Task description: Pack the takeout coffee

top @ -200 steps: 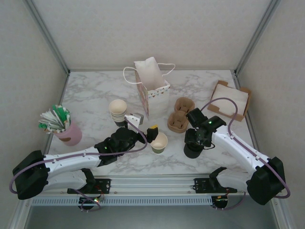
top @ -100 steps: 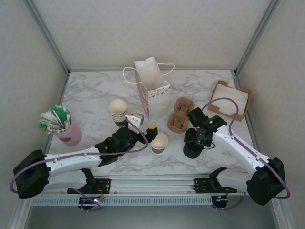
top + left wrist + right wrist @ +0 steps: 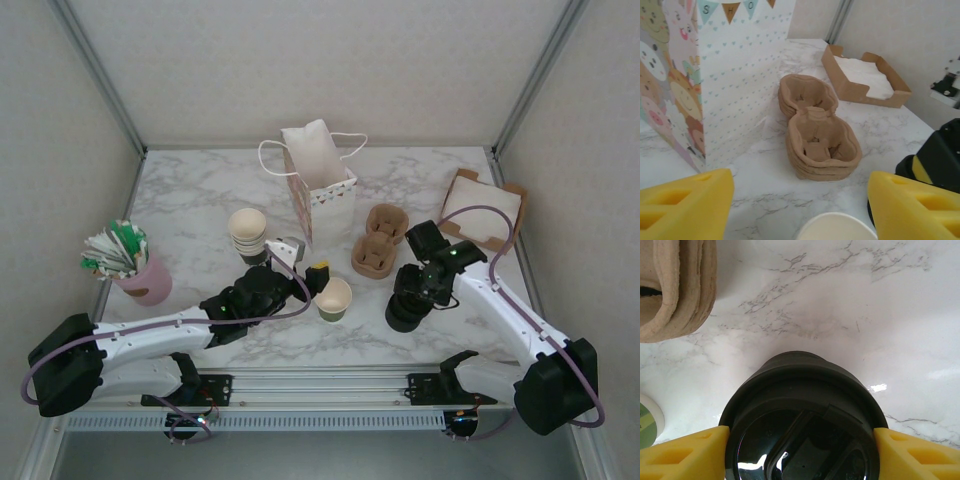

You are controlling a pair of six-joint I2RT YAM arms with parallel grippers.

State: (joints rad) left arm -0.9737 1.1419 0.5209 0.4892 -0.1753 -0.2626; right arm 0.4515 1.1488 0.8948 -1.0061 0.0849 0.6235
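A single small paper cup (image 3: 334,297), cream inside and dark olive outside, stands near the table's front with no lid on it. My left gripper (image 3: 314,279) is open just left of it, and the cup's rim (image 3: 837,227) sits low between the wide-apart yellow pads (image 3: 685,205). To the right stands the squat black stack of lids (image 3: 404,314). My right gripper (image 3: 414,292) is over it, its pads (image 3: 682,452) pressed against both sides of the top black lid (image 3: 805,405).
A printed paper bag (image 3: 318,185) stands open at the back centre. Brown pulp cup carriers (image 3: 378,240) lie beside it, and a cardboard napkin box (image 3: 483,208) sits far right. A stack of cream cups (image 3: 247,232) and a pink holder of packets (image 3: 135,265) are on the left.
My right wrist has shifted slightly right and tilted over the lid stack. The left arm and the cup have barely moved.
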